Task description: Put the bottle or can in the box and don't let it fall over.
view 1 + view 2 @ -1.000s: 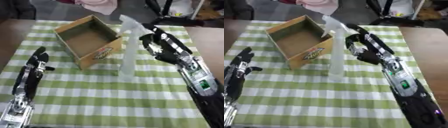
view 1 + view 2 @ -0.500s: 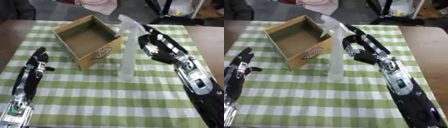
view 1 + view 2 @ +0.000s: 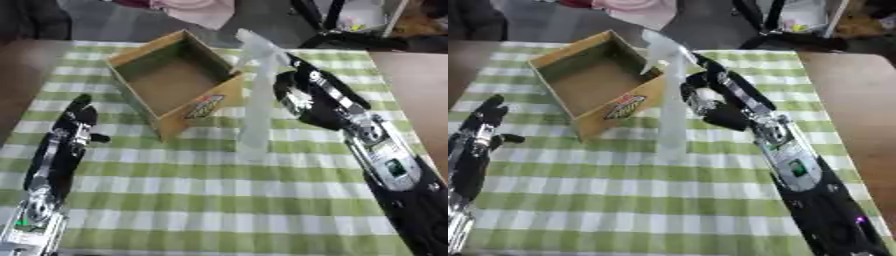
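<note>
A green-and-white checked cloth (image 3: pixel 219 200) is covering the table (image 3: pixel 411 80), whose brown top is showing bare along the right and left edges. On the cloth, toward the far left, a cardboard box (image 3: pixel 175 82) is sitting open-topped and turned cornerwise, with nothing lying inside it and a printed label facing out from its near right wall.

The right arm is reaching in from the lower right, black with silver joints, and running up across the cloth. The right hand (image 3: pixel 306 97) is sitting just right of the bottle (image 3: pixel 255 95), palm turned toward it, with the fingers bending in toward its upper part. Whether they are actually gripping the bottle or only lying close against it cannot be told.

The left arm is lying along the left edge of the cloth. The left hand (image 3: pixel 74 120) is resting there with fingers straight and pointing away from the robot, thumb sticking out to the side, holding nothing and staying well apart from the box.

The bottle is a pale, translucent spray bottle with a trigger head at the top. It is standing upright on the cloth, outside the box, just beside the box's near right corner, between the box and the right hand.
</note>
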Action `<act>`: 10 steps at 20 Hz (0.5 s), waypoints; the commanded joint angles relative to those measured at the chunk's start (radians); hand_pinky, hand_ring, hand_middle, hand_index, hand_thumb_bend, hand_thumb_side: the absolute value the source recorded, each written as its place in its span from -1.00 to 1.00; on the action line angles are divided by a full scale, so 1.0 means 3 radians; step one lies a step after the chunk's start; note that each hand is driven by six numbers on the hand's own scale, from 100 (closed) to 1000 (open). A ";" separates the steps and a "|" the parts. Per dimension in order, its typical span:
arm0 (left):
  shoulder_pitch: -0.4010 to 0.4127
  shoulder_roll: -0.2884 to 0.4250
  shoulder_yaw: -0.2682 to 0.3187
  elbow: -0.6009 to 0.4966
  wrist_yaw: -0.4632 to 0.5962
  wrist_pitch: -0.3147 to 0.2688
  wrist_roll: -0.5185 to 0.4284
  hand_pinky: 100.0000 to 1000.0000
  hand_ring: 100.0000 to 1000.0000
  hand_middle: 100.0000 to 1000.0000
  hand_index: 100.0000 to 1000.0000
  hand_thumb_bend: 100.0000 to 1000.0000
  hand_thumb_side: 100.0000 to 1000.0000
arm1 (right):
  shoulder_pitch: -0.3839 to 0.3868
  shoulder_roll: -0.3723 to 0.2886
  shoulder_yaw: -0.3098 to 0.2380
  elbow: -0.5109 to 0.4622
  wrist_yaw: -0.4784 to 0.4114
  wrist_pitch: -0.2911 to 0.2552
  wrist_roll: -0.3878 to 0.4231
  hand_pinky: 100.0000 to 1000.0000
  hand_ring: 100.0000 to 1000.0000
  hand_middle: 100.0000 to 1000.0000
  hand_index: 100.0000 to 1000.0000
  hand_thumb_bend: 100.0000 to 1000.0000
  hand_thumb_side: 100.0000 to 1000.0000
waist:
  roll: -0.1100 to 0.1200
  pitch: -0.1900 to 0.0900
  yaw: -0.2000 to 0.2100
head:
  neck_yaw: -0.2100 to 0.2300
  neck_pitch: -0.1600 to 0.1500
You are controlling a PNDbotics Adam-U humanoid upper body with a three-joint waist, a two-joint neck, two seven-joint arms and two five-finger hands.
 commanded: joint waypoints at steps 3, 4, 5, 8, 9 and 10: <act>-0.0046 0.0013 0.0012 -0.0066 0.0012 -0.0003 -0.0013 0.15 1.00 1.00 0.87 -0.66 0.55 | 0.0003 -0.0023 0.0018 -0.0145 -0.0035 -0.0012 0.0063 0.65 0.58 0.97 1.00 -1.00 0.15 | 0.0007 -0.0029 -0.0010 | 0.0009 -0.0006; -0.0047 0.0013 0.0012 -0.0066 0.0013 -0.0003 -0.0014 0.15 1.00 1.00 0.87 -0.66 0.55 | 0.0007 -0.0022 0.0023 -0.0156 -0.0041 -0.0011 0.0070 0.65 0.58 0.97 1.00 -1.00 0.15 | 0.0007 -0.0030 -0.0011 | 0.0010 -0.0006; -0.0048 0.0013 0.0013 -0.0066 0.0013 -0.0004 -0.0016 0.15 1.00 1.00 0.87 -0.66 0.54 | 0.0007 -0.0020 0.0029 -0.0167 -0.0047 -0.0010 0.0078 0.66 0.58 0.97 1.00 -1.00 0.14 | 0.0008 -0.0030 -0.0011 | 0.0009 -0.0007; -0.0048 0.0014 0.0013 -0.0067 0.0014 -0.0005 -0.0018 0.15 1.00 1.00 0.87 -0.66 0.55 | -0.0008 -0.0016 0.0047 -0.0188 -0.0057 -0.0005 0.0102 0.66 0.58 0.96 1.00 -1.00 0.14 | 0.0010 -0.0029 -0.0011 | 0.0006 -0.0006; -0.0048 0.0014 0.0012 -0.0066 0.0014 -0.0005 -0.0020 0.15 1.00 1.00 0.87 -0.67 0.55 | -0.0015 -0.0014 0.0051 -0.0183 -0.0055 -0.0002 0.0109 0.66 0.58 0.96 1.00 -1.00 0.15 | 0.0011 -0.0028 -0.0010 | 0.0003 -0.0005; -0.0049 0.0013 0.0011 -0.0067 0.0014 -0.0005 -0.0021 0.15 1.00 1.00 0.87 -0.67 0.55 | -0.0024 -0.0010 0.0055 -0.0172 -0.0049 0.0001 0.0114 0.66 0.58 0.96 1.00 -1.00 0.15 | 0.0012 -0.0027 -0.0009 | 0.0002 -0.0006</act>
